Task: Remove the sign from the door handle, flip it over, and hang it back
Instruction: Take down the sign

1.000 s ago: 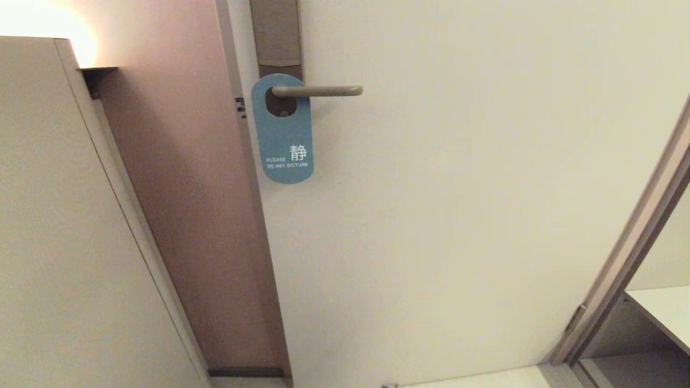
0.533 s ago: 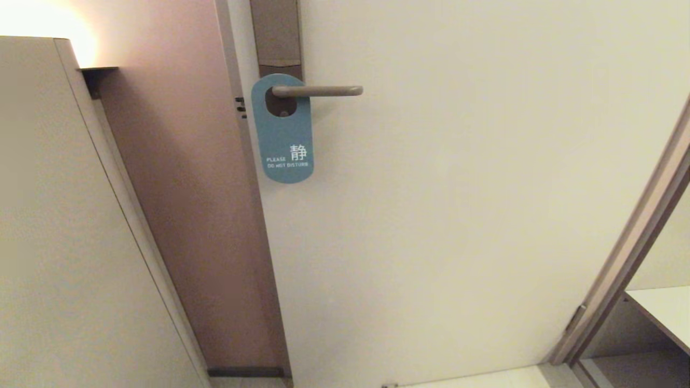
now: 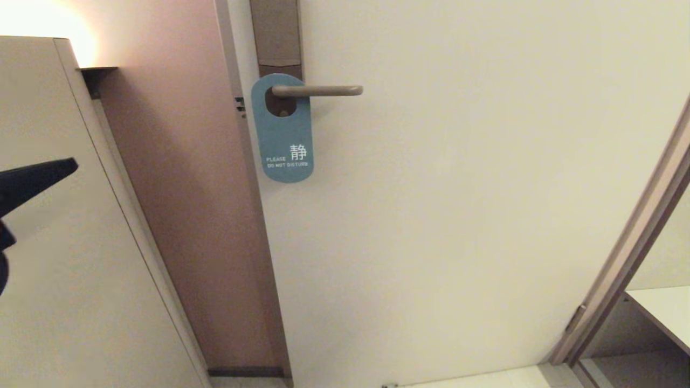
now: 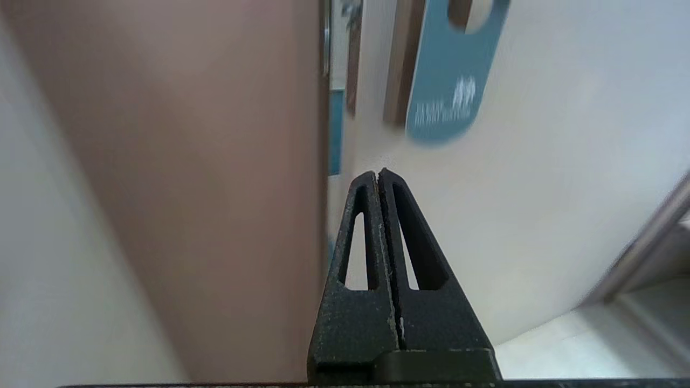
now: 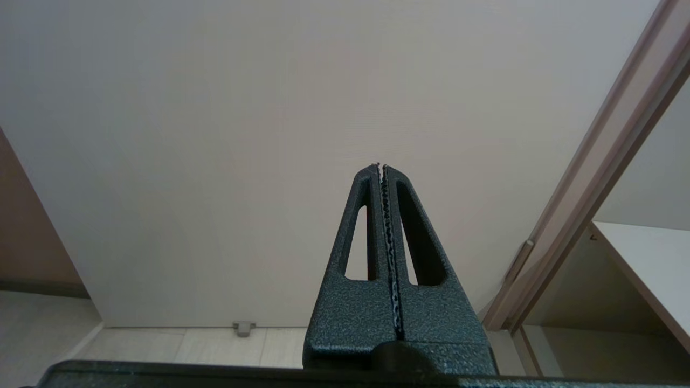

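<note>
The sign hangs on the door handle with its blue side and white text facing out. The handle's lever passes through the sign's oval hole. In the left wrist view the sign shows above and ahead of my left gripper, which is shut and holds nothing. From the head view, the left gripper pokes in at the far left edge, well left of and below the sign. My right gripper is shut and empty, low down and facing the bare door; the head view does not show it.
A brown backplate runs up the cream door behind the handle. A brown wall strip and a pale cabinet side stand on the left. At lower right are the door frame and a white shelf.
The left gripper has come into the head view at the far left edge; before, no arm showed there. The sign and handle have not moved.
</note>
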### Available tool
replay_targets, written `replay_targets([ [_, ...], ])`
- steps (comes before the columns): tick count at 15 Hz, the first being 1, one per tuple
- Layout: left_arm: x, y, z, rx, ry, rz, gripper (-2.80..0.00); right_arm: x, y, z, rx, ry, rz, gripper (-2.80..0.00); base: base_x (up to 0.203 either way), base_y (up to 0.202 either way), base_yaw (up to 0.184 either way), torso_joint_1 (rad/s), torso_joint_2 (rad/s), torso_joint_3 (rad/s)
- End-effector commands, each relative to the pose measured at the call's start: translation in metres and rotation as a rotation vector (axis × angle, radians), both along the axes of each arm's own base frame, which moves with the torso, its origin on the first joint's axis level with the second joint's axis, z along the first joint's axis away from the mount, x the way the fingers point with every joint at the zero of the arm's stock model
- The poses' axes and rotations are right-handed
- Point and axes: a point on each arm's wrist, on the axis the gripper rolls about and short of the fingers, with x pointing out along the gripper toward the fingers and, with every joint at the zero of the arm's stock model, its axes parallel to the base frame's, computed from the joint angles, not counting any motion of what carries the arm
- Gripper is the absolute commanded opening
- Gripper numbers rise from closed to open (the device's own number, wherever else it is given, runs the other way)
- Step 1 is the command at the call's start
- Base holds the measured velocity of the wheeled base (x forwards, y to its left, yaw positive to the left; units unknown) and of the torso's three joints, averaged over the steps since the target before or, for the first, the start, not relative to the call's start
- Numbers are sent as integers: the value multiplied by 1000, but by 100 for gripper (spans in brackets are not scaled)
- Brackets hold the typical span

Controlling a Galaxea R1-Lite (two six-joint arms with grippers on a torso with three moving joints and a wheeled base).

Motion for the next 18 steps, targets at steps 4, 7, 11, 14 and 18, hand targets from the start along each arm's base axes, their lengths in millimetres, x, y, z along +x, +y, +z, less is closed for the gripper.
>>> replay_targets([
  [4, 93, 17, -10, -51, 84, -164, -280, 0, 0, 0, -1, 0, 1, -280, 0, 0, 0, 0, 0, 0],
  [7, 113, 17, -21, -64, 96, -300, -280, 0, 0, 0, -1, 0, 1, -280, 0, 0, 0, 0, 0, 0],
  [11, 143, 11, -34, -61, 67, -367, -280, 0, 0, 0, -1, 0, 1, -280, 0, 0, 0, 0, 0, 0],
  [14, 157, 3, -40, -62, 72, -400, -280, 0, 0, 0, -1, 0, 1, -280, 0, 0, 0, 0, 0, 0],
  [18, 171, -6, -46, -65, 91, -431, -280, 0, 0, 0, -1, 0, 1, -280, 0, 0, 0, 0, 0, 0],
])
